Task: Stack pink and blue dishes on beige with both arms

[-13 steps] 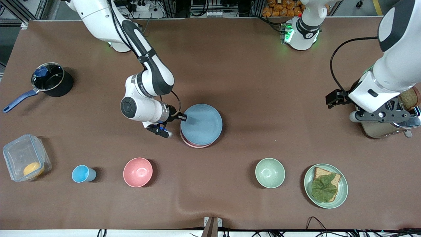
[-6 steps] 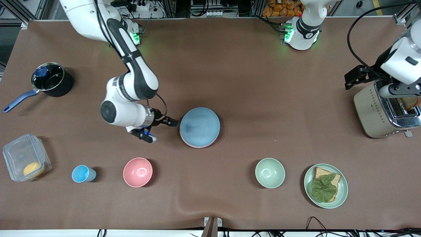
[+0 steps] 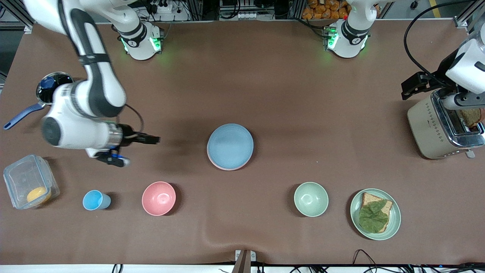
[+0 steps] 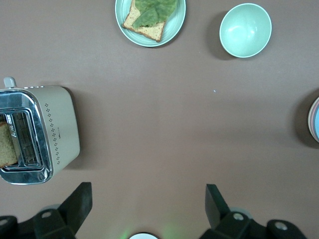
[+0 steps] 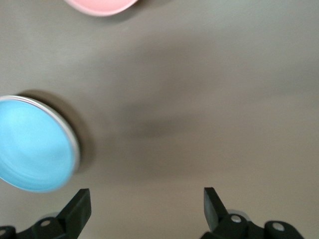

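The light blue plate (image 3: 230, 145) lies on top of a stack at the table's middle. The pale pink plate's rim (image 3: 226, 167) shows under it. The beige plate is hidden beneath them, and an edge of the stack (image 4: 315, 127) also shows in the left wrist view. My right gripper (image 3: 113, 159) hangs open and empty over bare cloth, well off the stack toward the right arm's end; its wrist view (image 5: 145, 209) shows only cloth between the fingers. My left gripper (image 3: 460, 101) waits open over the toaster, holding nothing (image 4: 147, 201).
A blue cup (image 3: 94, 200) and pink bowl (image 3: 158, 198) stand near the front edge, with a clear box (image 3: 28, 185) and a pot (image 3: 57, 91) at the right arm's end. A green bowl (image 3: 311, 199), a green plate with bread (image 3: 375, 214) and a toaster (image 3: 441, 127) are toward the left arm's end.
My right gripper has let go of the blue plate, which settled flat on the stack, and drawn away toward the right arm's end. The left arm rose to the table's edge.
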`<state>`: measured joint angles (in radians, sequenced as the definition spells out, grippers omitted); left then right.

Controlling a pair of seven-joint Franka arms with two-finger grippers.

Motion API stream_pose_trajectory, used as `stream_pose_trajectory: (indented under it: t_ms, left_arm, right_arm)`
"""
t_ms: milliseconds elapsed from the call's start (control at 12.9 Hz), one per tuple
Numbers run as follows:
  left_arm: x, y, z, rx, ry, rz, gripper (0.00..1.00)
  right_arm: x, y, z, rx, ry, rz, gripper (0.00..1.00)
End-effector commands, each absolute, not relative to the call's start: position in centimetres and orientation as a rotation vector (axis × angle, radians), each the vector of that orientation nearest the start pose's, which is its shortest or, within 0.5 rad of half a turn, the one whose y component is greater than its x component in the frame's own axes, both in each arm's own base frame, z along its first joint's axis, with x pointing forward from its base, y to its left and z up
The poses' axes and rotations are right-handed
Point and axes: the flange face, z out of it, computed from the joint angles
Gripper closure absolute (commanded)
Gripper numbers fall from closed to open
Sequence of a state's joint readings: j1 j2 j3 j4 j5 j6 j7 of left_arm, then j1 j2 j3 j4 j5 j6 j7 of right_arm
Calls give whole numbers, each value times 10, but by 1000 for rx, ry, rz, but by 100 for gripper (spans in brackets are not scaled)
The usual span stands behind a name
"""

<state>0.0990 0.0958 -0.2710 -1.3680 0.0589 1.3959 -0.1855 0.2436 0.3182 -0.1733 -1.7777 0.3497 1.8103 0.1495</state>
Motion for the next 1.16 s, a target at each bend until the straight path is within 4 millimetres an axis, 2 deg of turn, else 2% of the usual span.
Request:
stream_pose_trajectory:
  t_ms: [0,77,310,465,619,774,929,1084]
  left_arm:
    - [550,-77,651,-3102,20,124,0]
    - [549,-76,649,-3099,17,140,0]
    - [545,-71,646,-3106,-10,154,0]
    - [540,-58,642,-3152,-55,164,0]
    - [538,-57,642,-3151,-58,164,0]
    - [537,-54,641,-3152,-68,154,0]
    - [536,-55,639,-3151,-68,161,0]
    - [537,-57,639,-3149,-78,154,0]
  right_arm:
    - [582,22,435,-2951,132,345,0]
    - [576,9,465,-3004,45,275,0]
    - [557,-23,532,-3085,-162,154,0]
    - [554,-24,571,-3143,-193,152,0]
    - [548,-22,602,-3149,-184,92,0]
    - [543,-22,614,-3142,-174,45,0]
    - [543,-22,616,-3139,-171,39,0]
    - [541,-17,621,-3142,-90,32,0]
